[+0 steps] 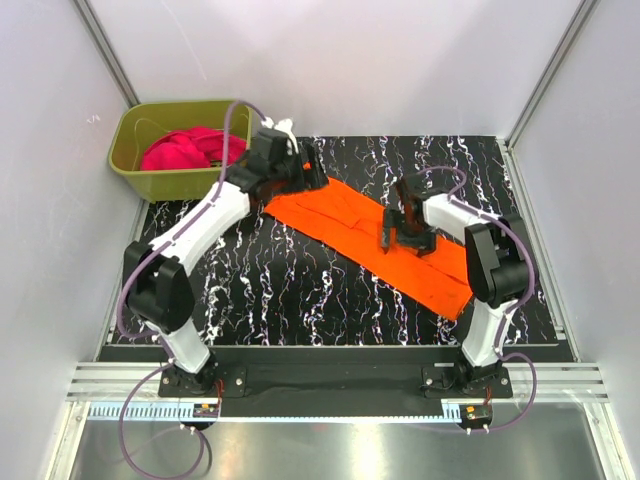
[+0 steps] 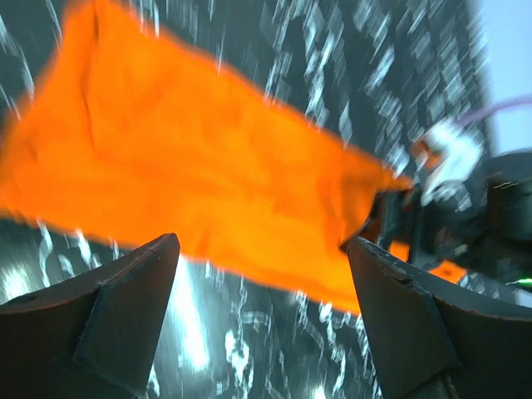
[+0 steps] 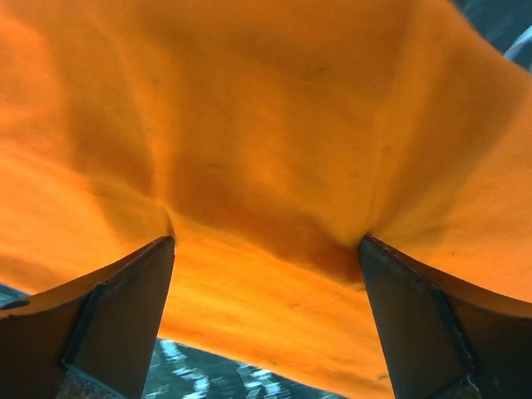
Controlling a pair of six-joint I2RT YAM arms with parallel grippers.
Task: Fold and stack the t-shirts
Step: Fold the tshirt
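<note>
The orange t-shirt [image 1: 355,225] lies as a long band slanting from back centre to front right on the table. My left gripper [image 1: 316,178] is open just off its back-left end. In the left wrist view the gripper [image 2: 262,245] has its jaws wide apart and empty, with the orange t-shirt [image 2: 191,166] lying ahead, blurred. My right gripper [image 1: 398,238] is over the middle of the shirt. In the right wrist view the gripper [image 3: 266,241] is open, its fingertips pressing into the orange cloth [image 3: 266,125]. The magenta-pink t-shirt [image 1: 185,150] lies bunched in the tub.
The olive-green tub [image 1: 130,170] stands at the back left corner, on the black marbled tabletop [image 1: 290,290]. White walls close in the back and both sides. The right arm [image 2: 465,199] shows at the right of the left wrist view.
</note>
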